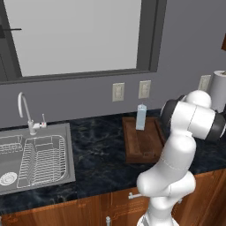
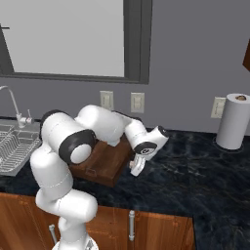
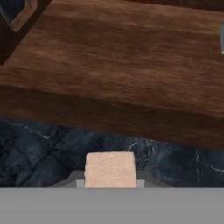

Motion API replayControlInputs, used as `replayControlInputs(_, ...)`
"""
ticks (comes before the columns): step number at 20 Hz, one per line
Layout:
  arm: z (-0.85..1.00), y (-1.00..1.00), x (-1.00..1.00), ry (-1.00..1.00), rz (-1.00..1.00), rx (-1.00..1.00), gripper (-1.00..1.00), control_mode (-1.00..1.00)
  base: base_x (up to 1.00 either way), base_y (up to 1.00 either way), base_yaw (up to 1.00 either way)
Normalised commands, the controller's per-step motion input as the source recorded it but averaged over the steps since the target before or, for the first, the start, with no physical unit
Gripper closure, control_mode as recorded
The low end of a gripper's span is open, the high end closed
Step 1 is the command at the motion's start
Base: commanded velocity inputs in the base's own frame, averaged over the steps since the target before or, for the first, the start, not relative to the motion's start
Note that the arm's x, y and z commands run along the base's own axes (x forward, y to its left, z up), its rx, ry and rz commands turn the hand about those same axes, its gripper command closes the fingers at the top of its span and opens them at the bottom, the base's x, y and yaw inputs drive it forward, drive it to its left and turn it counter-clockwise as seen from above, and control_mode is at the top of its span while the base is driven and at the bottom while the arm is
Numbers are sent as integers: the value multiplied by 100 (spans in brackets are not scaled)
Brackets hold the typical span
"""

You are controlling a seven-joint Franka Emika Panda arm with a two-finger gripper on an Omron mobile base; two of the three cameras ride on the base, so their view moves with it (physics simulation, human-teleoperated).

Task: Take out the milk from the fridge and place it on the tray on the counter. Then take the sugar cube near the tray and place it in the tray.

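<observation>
Hand view: gripper [image 3: 110,184] clamped on sugar cube [image 3: 110,169], finger tips flanking both sides, cube low over counter [image 3: 43,148] just beside tray [image 3: 109,70] wall. Grip likely preparation for lift over rim. Left base view: milk [image 1: 141,117] upright on tray far end, first step judged complete.

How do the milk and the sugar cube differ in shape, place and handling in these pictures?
The milk is a tall pale blue carton; the sugar cube is a small beige block. The milk stands upright on the tray; the sugar cube sits beside the tray, over the counter. The milk stands free; the gripper is shut on the sugar cube.
</observation>
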Motion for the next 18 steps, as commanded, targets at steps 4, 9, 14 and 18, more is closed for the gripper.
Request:
replayControlInputs(4, 50, 2, -19, 11, 0, 0, 100, -100, 0, 0, 0)
replayControlInputs(9, 78, 8, -28, 18, 0, 0, 100, -100, 0, 0, 0)
replayControlInputs(14, 42, 31, -60, -4, -9, 10, 100, -100, 0, 0, 0)
replayControlInputs(18, 0, 66, -38, -15, -9, 9, 100, -100, 0, 0, 0)
